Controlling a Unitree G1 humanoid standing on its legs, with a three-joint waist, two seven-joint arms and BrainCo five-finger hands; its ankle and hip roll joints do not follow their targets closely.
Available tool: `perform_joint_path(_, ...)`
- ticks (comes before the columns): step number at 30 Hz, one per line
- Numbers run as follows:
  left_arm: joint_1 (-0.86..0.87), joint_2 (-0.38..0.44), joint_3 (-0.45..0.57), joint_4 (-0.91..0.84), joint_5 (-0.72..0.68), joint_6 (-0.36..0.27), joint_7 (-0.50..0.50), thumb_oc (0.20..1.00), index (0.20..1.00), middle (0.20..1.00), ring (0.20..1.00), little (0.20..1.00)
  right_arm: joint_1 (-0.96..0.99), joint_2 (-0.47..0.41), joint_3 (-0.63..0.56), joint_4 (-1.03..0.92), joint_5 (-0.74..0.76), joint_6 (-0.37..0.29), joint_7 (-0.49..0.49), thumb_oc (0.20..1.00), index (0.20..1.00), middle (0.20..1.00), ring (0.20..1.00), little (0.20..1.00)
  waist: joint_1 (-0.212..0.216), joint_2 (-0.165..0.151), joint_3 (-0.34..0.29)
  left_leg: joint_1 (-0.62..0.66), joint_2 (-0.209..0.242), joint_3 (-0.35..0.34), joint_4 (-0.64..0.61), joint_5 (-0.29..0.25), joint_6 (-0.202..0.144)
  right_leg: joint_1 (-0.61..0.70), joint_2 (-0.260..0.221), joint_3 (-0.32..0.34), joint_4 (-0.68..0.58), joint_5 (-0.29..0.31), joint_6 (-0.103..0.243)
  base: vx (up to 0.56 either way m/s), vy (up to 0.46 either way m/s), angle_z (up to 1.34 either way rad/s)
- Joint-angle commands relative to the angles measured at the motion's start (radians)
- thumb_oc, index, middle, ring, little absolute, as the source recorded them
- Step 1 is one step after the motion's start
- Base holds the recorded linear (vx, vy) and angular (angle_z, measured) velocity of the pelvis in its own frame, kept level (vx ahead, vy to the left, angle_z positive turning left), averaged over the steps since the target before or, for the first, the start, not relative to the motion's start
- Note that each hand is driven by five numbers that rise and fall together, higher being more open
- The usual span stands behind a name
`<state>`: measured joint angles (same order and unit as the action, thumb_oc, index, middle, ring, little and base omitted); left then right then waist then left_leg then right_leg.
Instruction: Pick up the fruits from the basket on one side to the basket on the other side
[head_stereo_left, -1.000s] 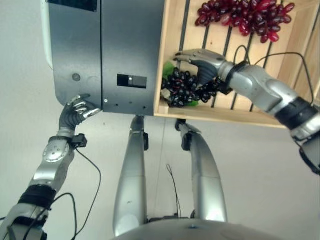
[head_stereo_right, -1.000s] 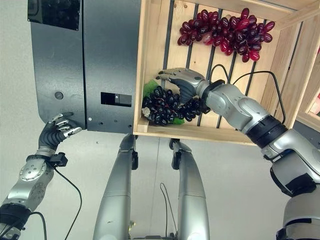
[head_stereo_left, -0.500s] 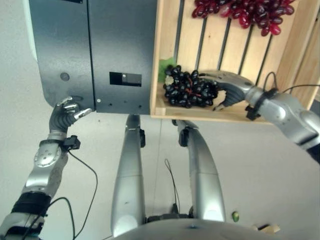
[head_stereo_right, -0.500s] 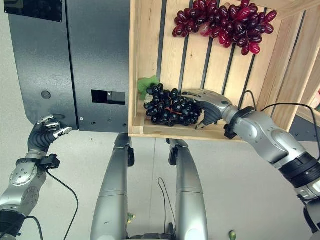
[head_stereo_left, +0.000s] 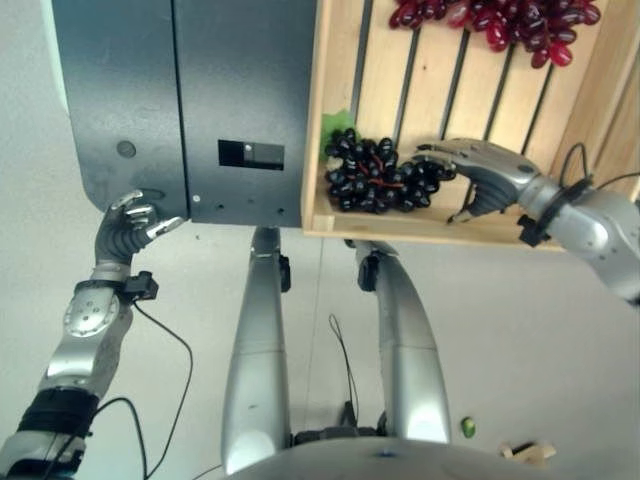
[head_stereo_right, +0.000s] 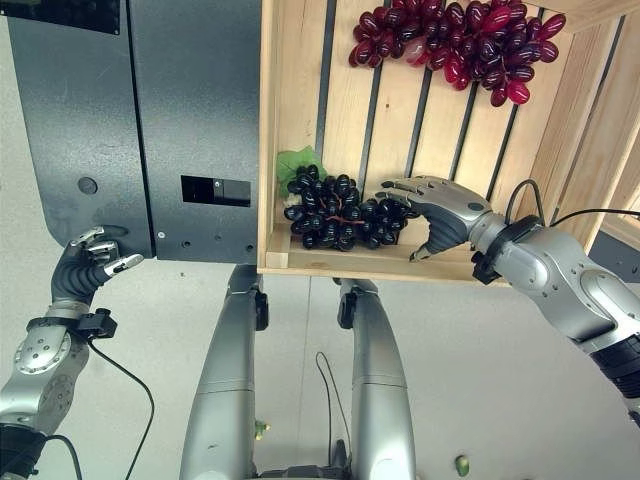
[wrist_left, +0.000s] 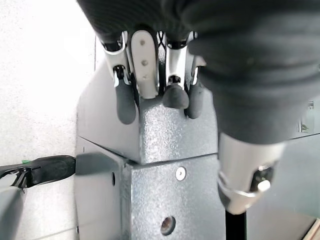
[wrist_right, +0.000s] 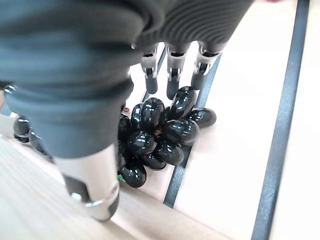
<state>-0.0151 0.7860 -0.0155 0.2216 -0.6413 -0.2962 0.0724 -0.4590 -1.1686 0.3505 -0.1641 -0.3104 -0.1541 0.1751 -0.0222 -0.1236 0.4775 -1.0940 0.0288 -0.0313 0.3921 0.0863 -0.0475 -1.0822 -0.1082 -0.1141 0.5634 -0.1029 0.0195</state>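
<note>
Inside the slatted wooden crate, two grape bunches:
- Black grapes: lying at the near wall of the crate, close to its left corner, a green leaf at their far left edge. In the right wrist view the bunch is partly hidden behind the hand's dark cover, so its full extent is hard to make out.
- Red grapes: at the far end of the crate, well apart from the black bunch, cut off by the upper edge of the eye views.

Right hand: within the crate, just beside the right end of the black grapes; fingers loosely spread, tips hanging over the outermost grapes, nothing gripped.

Left hand: at the near left corner of the dark grey metal box, which stands left of the crate; fingers spread open at its corner edge.

Floor: small green bits lying near the lower edge, too small to identify.
</note>
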Motion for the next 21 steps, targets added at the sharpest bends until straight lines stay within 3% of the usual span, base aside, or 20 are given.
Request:
perform_joint_path(1,-0.034,-0.039,0.010,0.020,0.055,0.021,-0.005,1.000,1.000,1.000,1.000,1.000,-0.001,-0.039,0.001,-0.097,0.036,-0.048,-0.002,1.000,1.000,1.000,1.000,1.000,-0.039,0.001,0.043,0.015,0.019,-0.046,0.047,-0.078,-0.026,0.019,-0.025,0.027,-0.053,0.050,0.099,0.00,0.000,0.00)
perform_joint_path(9,-0.053,-0.047,-0.009,0.038,0.054,0.022,0.000,1.000,1.000,1.000,1.000,1.000,-0.029,0.035,0.055,-0.033,0.031,-0.038,-0.008,1.000,1.000,1.000,1.000,1.000,-0.030,0.017,0.043,0.013,0.017,-0.046,0.048,-0.079,-0.026,0.016,-0.023,0.029,-0.048,0.046,0.096,0.00,0.000,0.00)
perform_joint_path(14,-0.100,-0.049,-0.054,0.054,0.050,0.023,0.005,1.000,1.000,1.000,1.000,1.000,-0.149,0.132,0.190,0.096,-0.040,-0.017,-0.036,1.000,1.000,1.000,1.000,1.000,-0.017,0.033,0.043,0.005,0.017,-0.047,0.059,-0.084,-0.023,0.008,-0.023,0.029,-0.040,0.043,0.093,0.00,0.000,0.00)
perform_joint_path(19,-0.115,-0.050,-0.065,0.059,0.045,0.020,0.017,1.000,1.000,1.000,1.000,1.000,-0.185,0.192,0.230,0.150,-0.057,-0.009,-0.051,1.000,1.000,1.000,1.000,1.000,-0.013,0.038,0.043,-0.004,0.018,-0.044,0.061,-0.083,-0.023,0.000,-0.024,0.031,-0.038,0.044,0.091,0.01,-0.003,0.00)
perform_joint_path(20,-0.102,-0.053,-0.075,0.064,0.046,0.022,0.019,1.000,1.000,1.000,1.000,1.000,-0.173,0.206,0.240,0.159,-0.057,-0.007,-0.055,1.000,1.000,1.000,1.000,1.000,-0.013,0.040,0.043,0.030,0.017,-0.049,0.072,-0.120,-0.027,0.030,-0.024,0.036,-0.022,0.010,0.097,0.00,0.000,0.00)
perform_joint_path(21,-0.115,-0.051,-0.069,0.061,0.047,0.022,0.020,1.000,1.000,1.000,1.000,1.000,-0.186,0.205,0.234,0.159,-0.058,-0.007,-0.056,1.000,1.000,1.000,1.000,1.000,-0.013,0.039,0.043,-0.002,0.018,-0.044,0.061,-0.086,-0.023,0.000,-0.025,0.031,-0.036,0.042,0.091,0.05,-0.012,0.02)
